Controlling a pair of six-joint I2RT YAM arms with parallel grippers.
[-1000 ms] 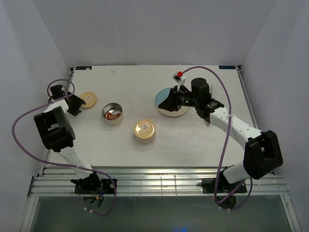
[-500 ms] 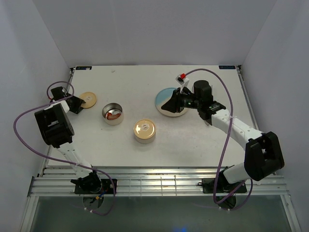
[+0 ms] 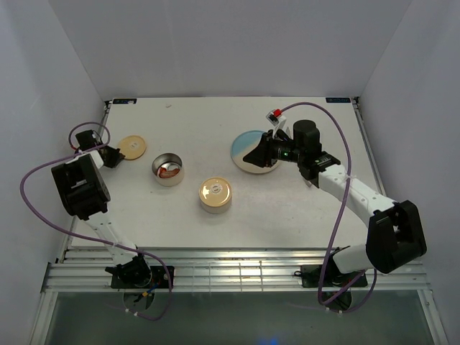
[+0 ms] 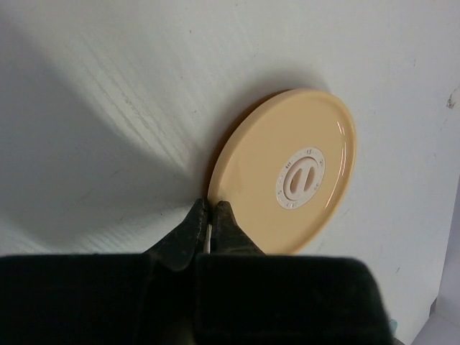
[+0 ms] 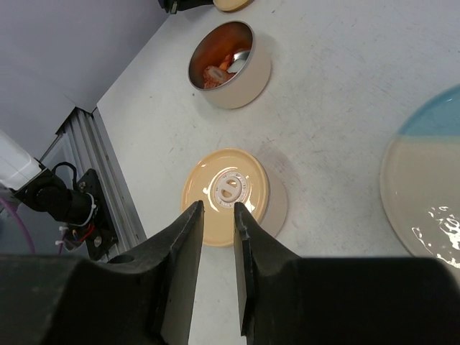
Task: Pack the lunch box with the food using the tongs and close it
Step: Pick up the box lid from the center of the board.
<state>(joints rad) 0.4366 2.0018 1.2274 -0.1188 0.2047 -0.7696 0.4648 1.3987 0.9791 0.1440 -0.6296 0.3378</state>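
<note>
The left end effector (image 4: 210, 215) is closed on the near rim of the loose lid (image 4: 287, 172), its two dark fingertips pinching the thin edge. This lid is a flat, smooth disc of light tan with a small white round inset at its centre. It lies at the far left of the table (image 3: 215, 122), casting a soft shadow along its left edge.

To its right stands the open tin (image 5: 251, 83), short, round and shiny, with food (image 5: 219, 61) in orange-red and white bits lying inside. Nearer the arms and a little to the right sits the closed tin (image 5: 279, 208), its matching lid (image 5: 226, 190) flat on top.

The right end effector (image 5: 218, 208) hangs above the glossy round plate (image 5: 424, 180), cream with a light-blue band. Its black fingers stand nearly together with a slim gap. Nothing is gripped. A small white-and-red piece (image 3: 271, 113) juts out on its far side. What it is cannot be made out.

The table is matt white with faint scuffs and specks. Pale grey walls enclose it on three sides, a ribbed aluminium rail (image 3: 237, 269) runs along the near edge, and purple cables (image 3: 338, 187) loop from both arms.
</note>
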